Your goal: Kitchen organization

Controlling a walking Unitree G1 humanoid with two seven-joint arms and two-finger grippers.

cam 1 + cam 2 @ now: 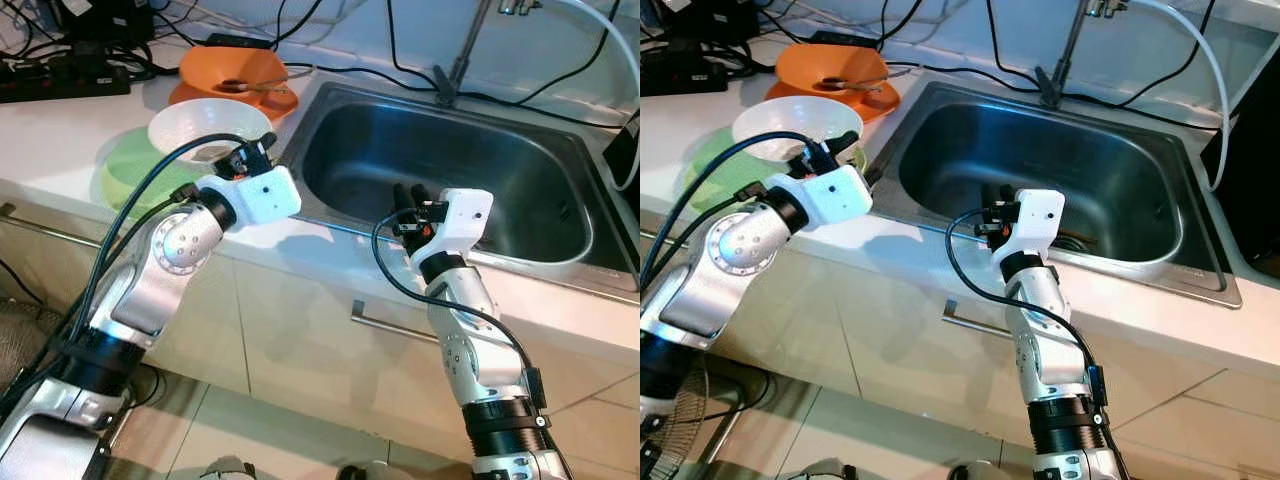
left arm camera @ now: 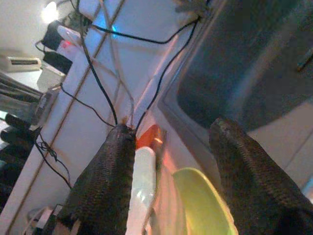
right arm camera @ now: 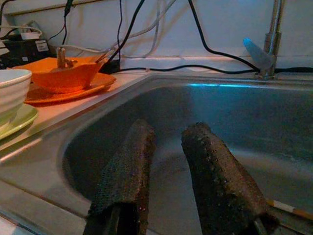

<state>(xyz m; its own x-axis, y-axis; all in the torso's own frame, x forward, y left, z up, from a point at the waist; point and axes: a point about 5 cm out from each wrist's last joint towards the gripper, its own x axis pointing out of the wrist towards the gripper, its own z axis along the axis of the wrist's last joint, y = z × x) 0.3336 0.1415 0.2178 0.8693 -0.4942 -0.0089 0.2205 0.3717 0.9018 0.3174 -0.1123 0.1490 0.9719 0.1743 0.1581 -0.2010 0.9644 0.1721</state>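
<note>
Setting: white countertop across the upper left of the head views, with a steel sink sunk into it at centre right; pale cabinet fronts below.
Left gripper: centre left of the left eye view, at the near rim of the white bowl; fingers spread apart, released. In its wrist view one finger lies against the bowl's white edge, the other stands apart.
Right gripper: centre of the left eye view, over the sink's front edge, pointing into the basin; fingers slightly parted, nothing between them.
White bowl: upright, sitting on the green plate, left of the sink.
Green plate: flat on the counter under the white bowl, near the counter's front edge.
Orange bowl: upper left of centre, on an orange plate, just beside the sink's far left corner; a utensil rests in it.
Faucet: top centre, behind the sink.
Cables: black, along the back of the counter.
Power strip: upper left corner.
Thin stick-like item: on the sink floor, kind unclear.
</note>
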